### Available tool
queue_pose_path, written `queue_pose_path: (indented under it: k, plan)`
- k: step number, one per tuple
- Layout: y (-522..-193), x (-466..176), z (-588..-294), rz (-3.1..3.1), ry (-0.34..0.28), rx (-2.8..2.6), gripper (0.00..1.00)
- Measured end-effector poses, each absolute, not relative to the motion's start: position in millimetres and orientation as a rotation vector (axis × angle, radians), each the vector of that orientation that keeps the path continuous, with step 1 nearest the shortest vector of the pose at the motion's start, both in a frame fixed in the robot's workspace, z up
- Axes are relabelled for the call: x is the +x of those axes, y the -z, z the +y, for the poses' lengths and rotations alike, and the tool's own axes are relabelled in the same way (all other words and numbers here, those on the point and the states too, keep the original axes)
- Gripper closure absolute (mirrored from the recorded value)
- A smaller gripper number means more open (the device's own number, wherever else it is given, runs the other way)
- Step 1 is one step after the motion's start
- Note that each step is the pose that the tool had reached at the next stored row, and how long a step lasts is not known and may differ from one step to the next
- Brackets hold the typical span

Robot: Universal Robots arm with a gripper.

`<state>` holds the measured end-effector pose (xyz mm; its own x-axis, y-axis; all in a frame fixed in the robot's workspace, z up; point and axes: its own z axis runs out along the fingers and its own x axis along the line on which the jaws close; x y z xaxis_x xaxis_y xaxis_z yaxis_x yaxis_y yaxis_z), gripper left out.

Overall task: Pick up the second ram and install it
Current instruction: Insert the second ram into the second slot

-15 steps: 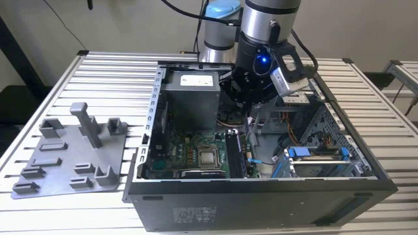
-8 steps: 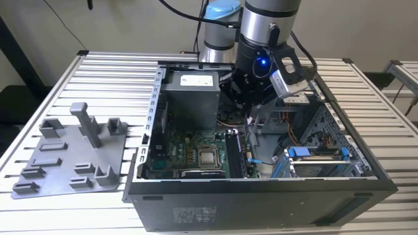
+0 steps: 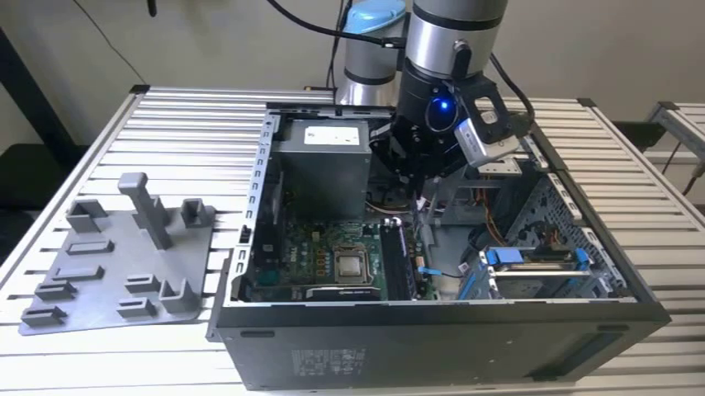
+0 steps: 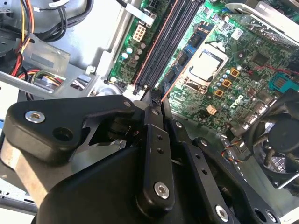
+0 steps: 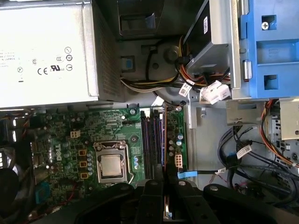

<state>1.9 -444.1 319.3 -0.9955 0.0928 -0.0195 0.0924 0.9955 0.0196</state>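
1. Slatted pale metal tabletop (image 3: 99,363) carries everything. Nearest in the exterior view is the front wall of an open black steel computer case (image 3: 441,346), lying on its side.
2. Beside the case, to the exterior view's left, lies a grey plastic tray with raised blocks (image 3: 111,289). No memory stick shows on it.
3. Inside the case, a green motherboard (image 3: 319,247) lies flat, with a silver square processor socket (image 3: 350,266) and, just beside that, a row of long black memory slots (image 3: 397,256).
4. Above the far end of those slots hangs the black two-fingered gripper (image 3: 424,186). In both wrist views its fingers are pressed close together on a thin dark board seen edge-on in the first and at a slant in the second, with a copper-coloured edge. I judge this to be the second ram (image 5: 167,205).
5. The stick is held clear of the board, roughly in line with the slots. I cannot tell which slot it lines up with, or whether another stick is already seated.
6. Farther back stands a grey metal power supply box (image 3: 319,165), and behind it rises the silver robot arm (image 3: 451,33).
7. Judged from this, the pick-up is done and the stick has been carried to the slots. Pressing it home is not yet done.
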Motion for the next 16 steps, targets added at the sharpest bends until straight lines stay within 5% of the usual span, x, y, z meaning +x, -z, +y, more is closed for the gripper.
queue_pose_path:
  k: [16]
  plan:
    - [-308.5,1.9,-444.1,3.12,-0.03,0.09,0.86]
